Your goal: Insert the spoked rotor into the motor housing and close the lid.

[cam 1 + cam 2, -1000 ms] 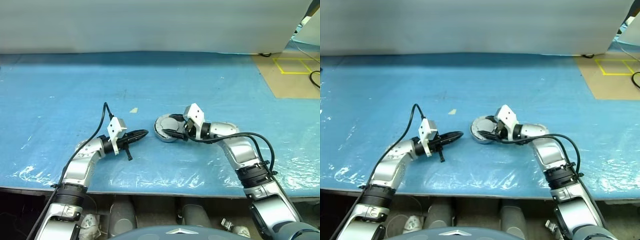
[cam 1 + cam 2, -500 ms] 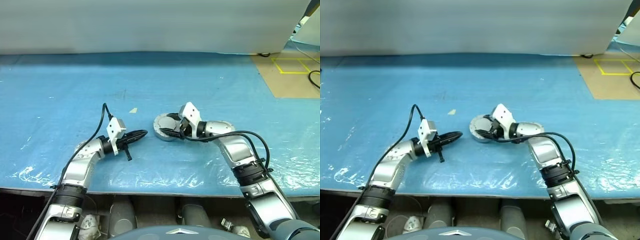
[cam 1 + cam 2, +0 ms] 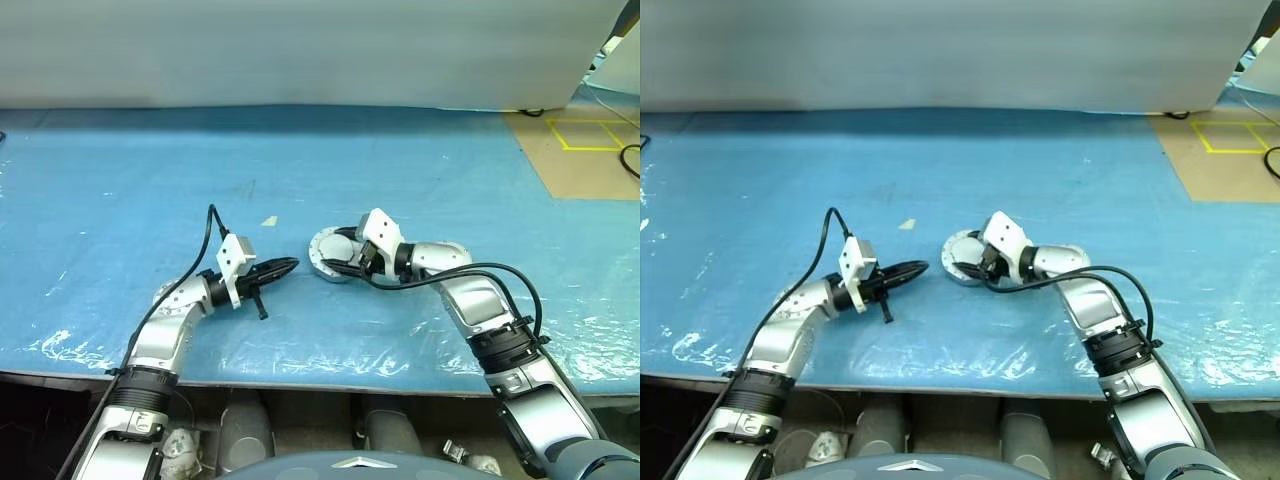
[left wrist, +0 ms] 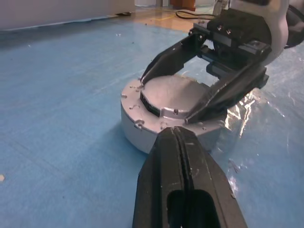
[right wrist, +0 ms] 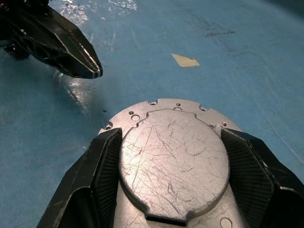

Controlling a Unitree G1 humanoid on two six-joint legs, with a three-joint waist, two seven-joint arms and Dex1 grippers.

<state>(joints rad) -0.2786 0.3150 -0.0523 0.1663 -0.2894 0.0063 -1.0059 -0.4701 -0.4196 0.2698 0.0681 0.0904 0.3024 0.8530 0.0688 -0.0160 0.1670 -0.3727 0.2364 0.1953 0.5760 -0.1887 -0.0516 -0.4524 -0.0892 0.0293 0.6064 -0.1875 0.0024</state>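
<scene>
Little has changed: our right gripper (image 5: 173,190) stays clamped across the motor housing (image 3: 332,256) mid-table, while our left gripper (image 3: 285,267), pressed together, edges nearer, likely to seat the top.

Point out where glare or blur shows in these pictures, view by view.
Left eye view: white glare on the wrinkled plastic along the blue table cover's near edge. Left wrist view: the left gripper is soft, close to the lens; shiny film glints beside the motor housing. Right wrist view: scratched lid sharp.
</scene>
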